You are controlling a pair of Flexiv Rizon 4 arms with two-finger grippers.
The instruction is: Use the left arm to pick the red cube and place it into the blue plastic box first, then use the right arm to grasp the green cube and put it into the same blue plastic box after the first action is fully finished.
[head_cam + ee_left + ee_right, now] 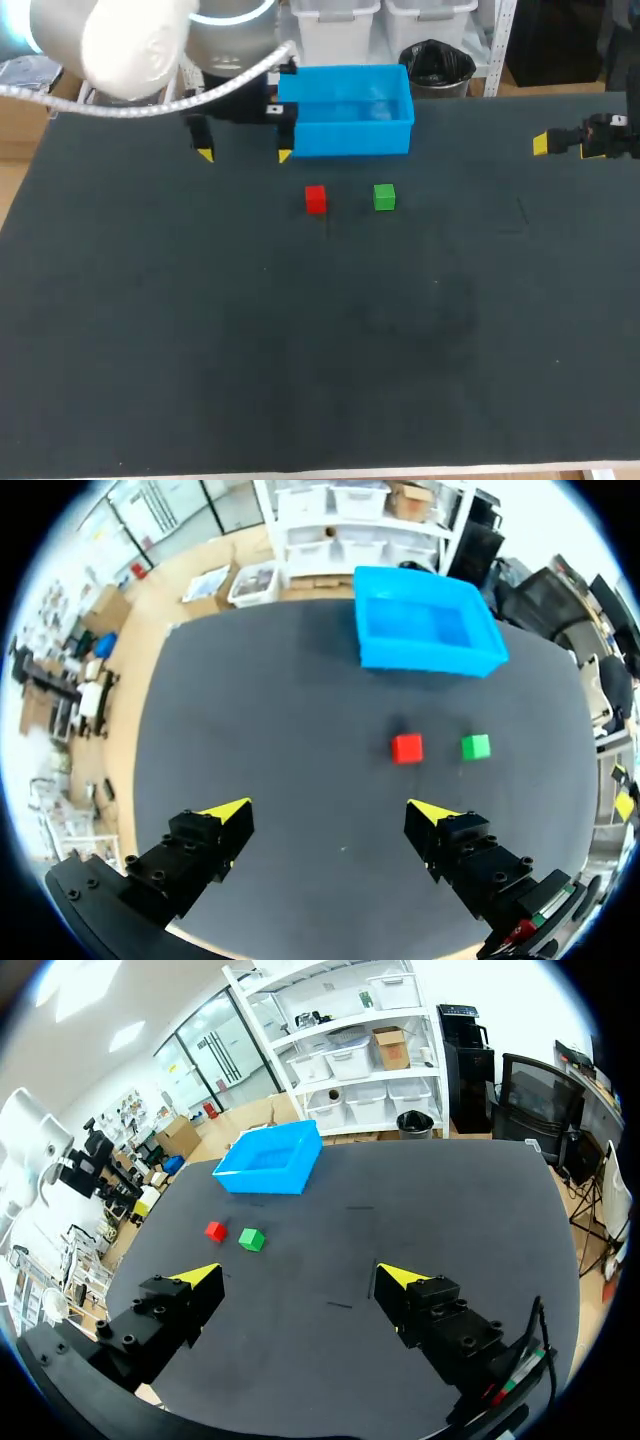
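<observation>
Dark counter (200, 350): first step pending. Left gripper (245, 155), upper left, fingers open and empty, must descend onto the red cube (315, 199); right gripper (300, 1278) also open.

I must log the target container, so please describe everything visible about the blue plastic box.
The blue plastic box is a bright blue, open-topped rectangular tub, smooth plastic by its look, with a thin rim. It stands upright and empty at the far edge of the table, beyond the red cube and green cube, apart from both. Only the table touches it.
</observation>
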